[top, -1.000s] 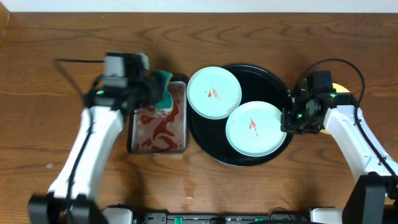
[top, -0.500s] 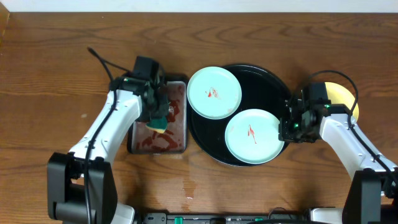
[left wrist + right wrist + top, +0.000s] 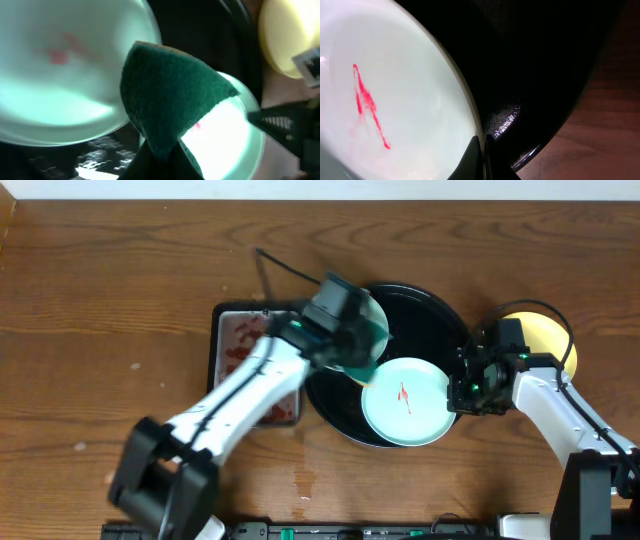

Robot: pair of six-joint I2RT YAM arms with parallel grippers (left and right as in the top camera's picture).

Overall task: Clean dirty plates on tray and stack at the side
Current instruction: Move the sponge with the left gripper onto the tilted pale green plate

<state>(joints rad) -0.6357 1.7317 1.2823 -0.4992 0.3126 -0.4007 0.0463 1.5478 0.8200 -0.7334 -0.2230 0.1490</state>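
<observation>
Steady plate (image 3: 410,65) with right hand (image 3: 482,150), pinched shut on its rim; bring sponge (image 3: 170,95), clamped in left hand (image 3: 160,159), flat onto red smear (image 3: 366,102); scrub along it, lightly

Both arms are wearing white shells between black joint housings. A thin black cable (image 3: 285,266) is trailing far of the left arm (image 3: 240,395); another is looping over the right arm (image 3: 560,405), whose wrist is showing green lights (image 3: 476,377). The fingers (image 3: 470,165) are appearing dark and narrow.

Three plates (image 3: 404,402), one tray (image 3: 428,318), one pan (image 3: 222,330), one sponge (image 3: 170,102).
</observation>
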